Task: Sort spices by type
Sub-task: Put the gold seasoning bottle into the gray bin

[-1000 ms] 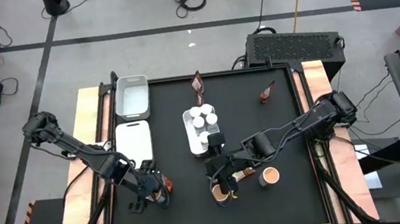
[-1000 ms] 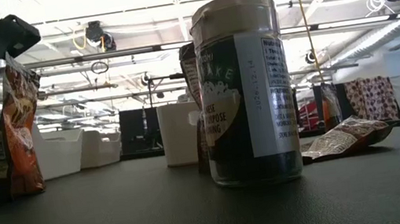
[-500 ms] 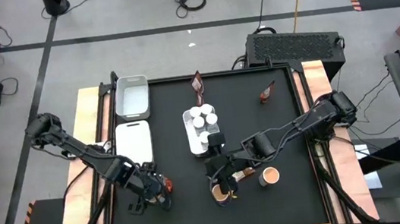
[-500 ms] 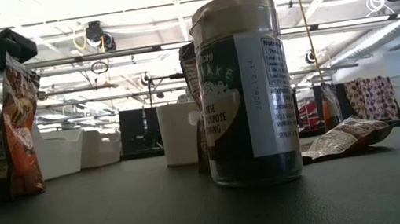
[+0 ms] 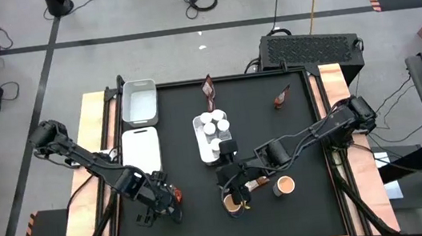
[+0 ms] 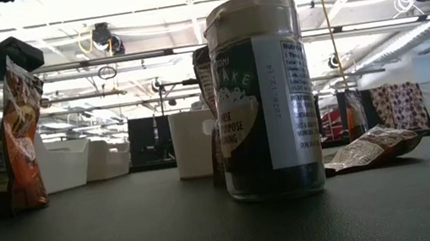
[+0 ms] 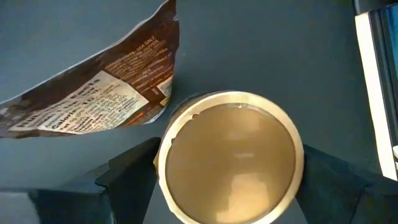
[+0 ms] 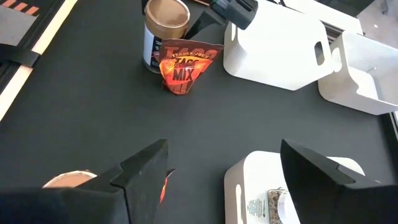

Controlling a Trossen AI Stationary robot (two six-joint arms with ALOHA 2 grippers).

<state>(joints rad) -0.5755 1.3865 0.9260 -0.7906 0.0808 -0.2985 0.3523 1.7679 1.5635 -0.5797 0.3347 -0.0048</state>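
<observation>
My left gripper (image 5: 162,205) is near the table's near-left corner, lowered over a tan-lidded tub (image 7: 230,163). One finger (image 7: 132,177) stands on each side of the tub, which stands upright on the table. A reddish-brown packet (image 7: 93,93) stands beside it. My right gripper (image 5: 235,186) hangs open near the table's near middle, above another tan-lidded tub (image 5: 232,203) and a packet (image 5: 256,182) lying flat. A third tub (image 5: 285,184) stands to its right. White-capped jars (image 5: 213,124) sit in a white tray (image 5: 204,153). My left gripper comes from above, pointing down, with a finger on either side of the tub just below its lid (image 7: 186,118). The wide lid hides the finger pads, so I cannot tell whether they touch the tub's wall. The tub's base rests on the table.
Two more white trays (image 5: 138,103) (image 5: 140,148) lie along the left edge. Single packets rest at the far middle (image 5: 208,90) and far right (image 5: 281,97). The black mat between the two arms and along the right side is bare.
My left gripper has shifted slightly toward the near edge and the right, and has come down around the tub beside the packet. The tub and packet have stayed where they were.
</observation>
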